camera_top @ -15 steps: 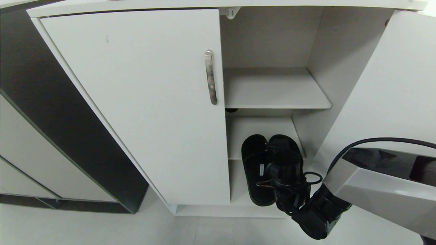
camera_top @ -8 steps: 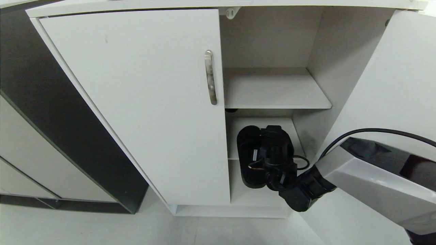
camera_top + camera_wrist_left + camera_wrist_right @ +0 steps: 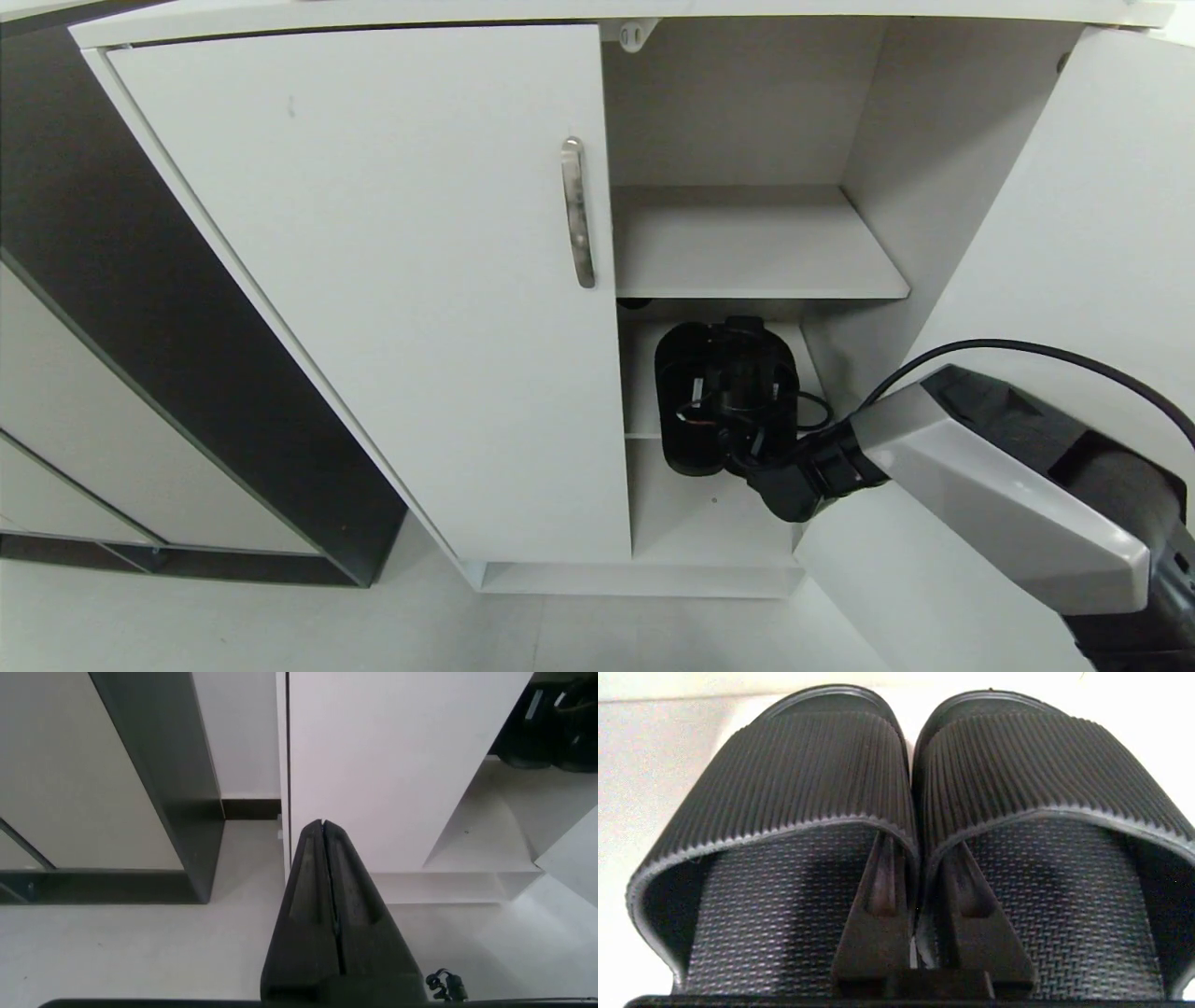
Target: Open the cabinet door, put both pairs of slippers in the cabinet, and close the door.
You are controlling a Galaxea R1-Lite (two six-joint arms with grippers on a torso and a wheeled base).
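A pair of black ribbed slippers [image 3: 686, 411] is held side by side at the cabinet's middle shelf [image 3: 644, 373], heels sticking out past its front edge. My right gripper [image 3: 738, 397] is shut on the slippers, pinching the two inner strap edges together [image 3: 918, 859]. The slippers [image 3: 785, 812] have their toes pointing into the cabinet. Whether the soles rest on the shelf I cannot tell. The right cabinet door [image 3: 1074, 233] stands open. My left gripper [image 3: 322, 859] is shut on nothing, well above the floor and back from the closed left door [image 3: 392, 756].
The closed left door [image 3: 373, 280] carries a metal handle [image 3: 578, 213]. An upper shelf [image 3: 747, 243] and the bottom compartment [image 3: 691, 523] are bare. A dark panel [image 3: 140, 308] stands left of the cabinet. Pale floor [image 3: 280, 625] lies in front.
My right arm has carried the slippers up and deeper into the cabinet, from in front of the bottom compartment to the middle shelf. The left arm has not moved.
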